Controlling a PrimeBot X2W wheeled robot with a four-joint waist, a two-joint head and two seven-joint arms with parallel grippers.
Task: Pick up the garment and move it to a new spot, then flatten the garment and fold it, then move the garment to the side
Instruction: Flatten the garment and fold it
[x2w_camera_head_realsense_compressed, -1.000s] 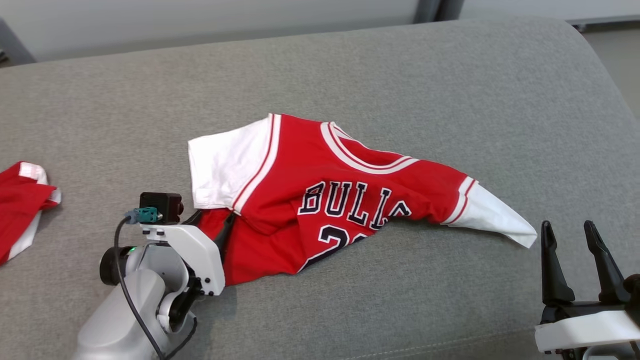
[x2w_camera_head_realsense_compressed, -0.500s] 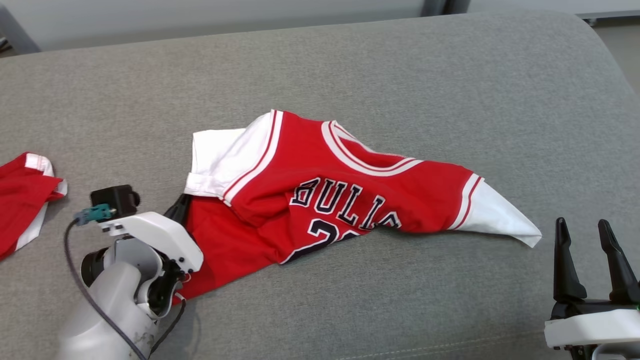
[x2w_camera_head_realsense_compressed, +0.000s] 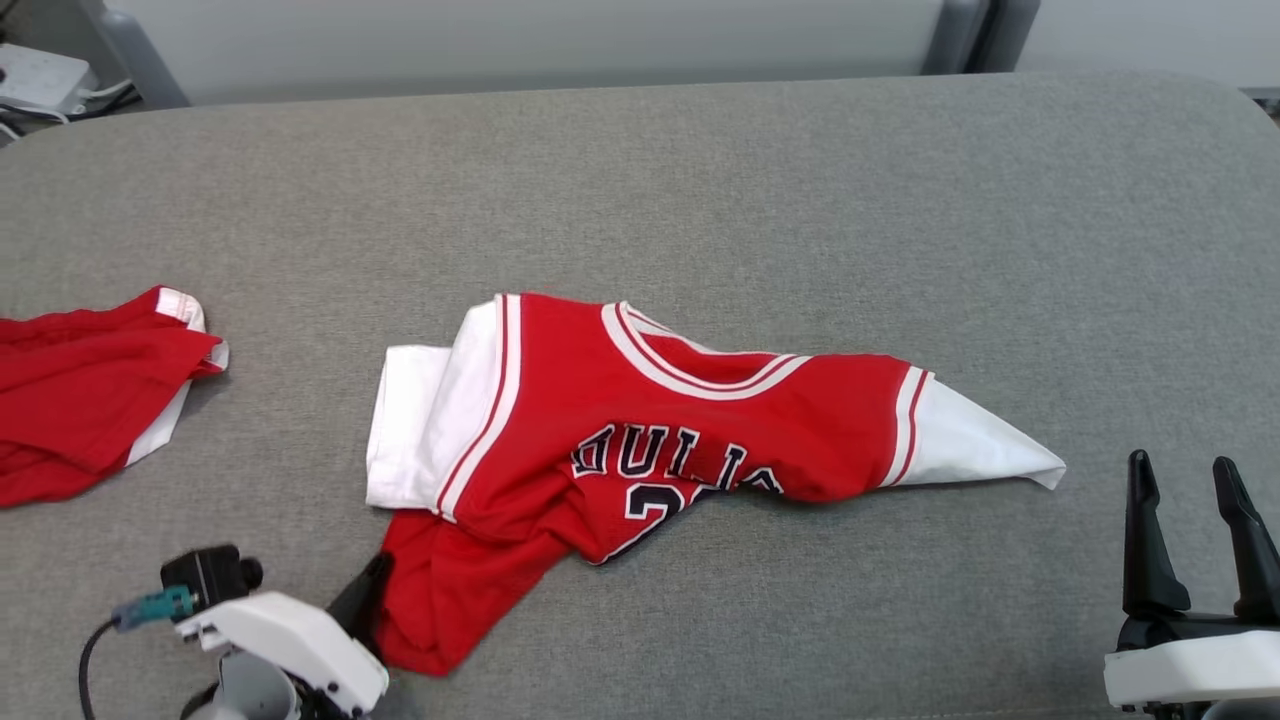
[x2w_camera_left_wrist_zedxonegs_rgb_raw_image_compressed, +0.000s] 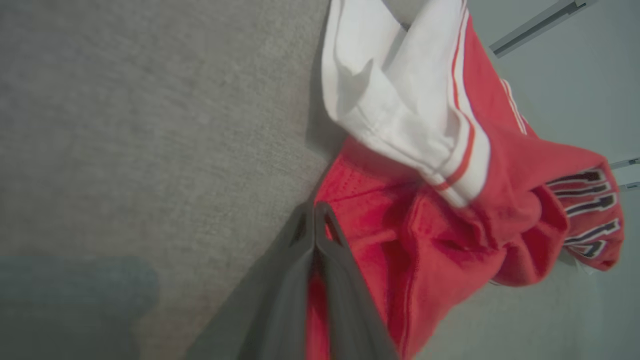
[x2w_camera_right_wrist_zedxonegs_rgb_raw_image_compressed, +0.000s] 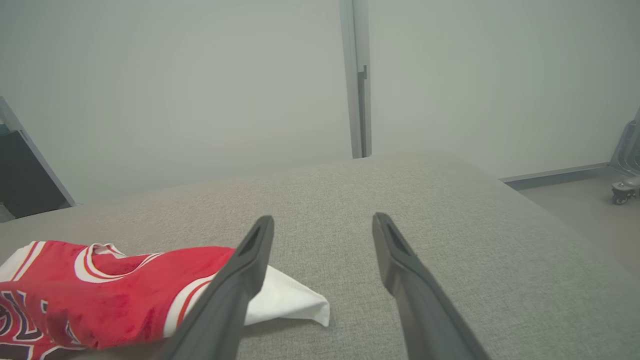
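Where the grey cushion (x2w_camera_head_realsense_compressed: 700, 640) runs nearest to us, the left gripper (x2w_camera_left_wrist_zedxonegs_rgb_raw_image_compressed: 316, 225) shows its two dark fingers pressed together on the red hem (x2w_camera_head_realsense_compressed: 430, 610) of the Bulls jersey (x2w_camera_head_realsense_compressed: 650, 420), cloth pinched between them. The right gripper (x2w_camera_head_realsense_compressed: 1181, 470) stands spread and empty, near the pointed white sleeve (x2w_camera_head_realsense_compressed: 975, 450). The jersey lies crumpled mid-cushion, its lower body tucked under so that the lettering is half hidden, the other white sleeve (x2w_camera_head_realsense_compressed: 410, 430) doubled over. We judge it light, limp and thin: it should drape and trail rather than keep shape, and a one-corner hold would let the rest bunch. A second hold at the free sleeve or the opposite hem corner looks the better choice. To the left, well apart, lies a second red garment (x2w_camera_head_realsense_compressed: 80, 400), which limits room on that side. Beyond the jersey the cushion is open up to its far edge (x2w_camera_head_realsense_compressed: 640, 90), which curves down at the right; a pale wall (x2w_camera_right_wrist_zedxonegs_rgb_raw_image_compressed: 200, 75) stands behind.
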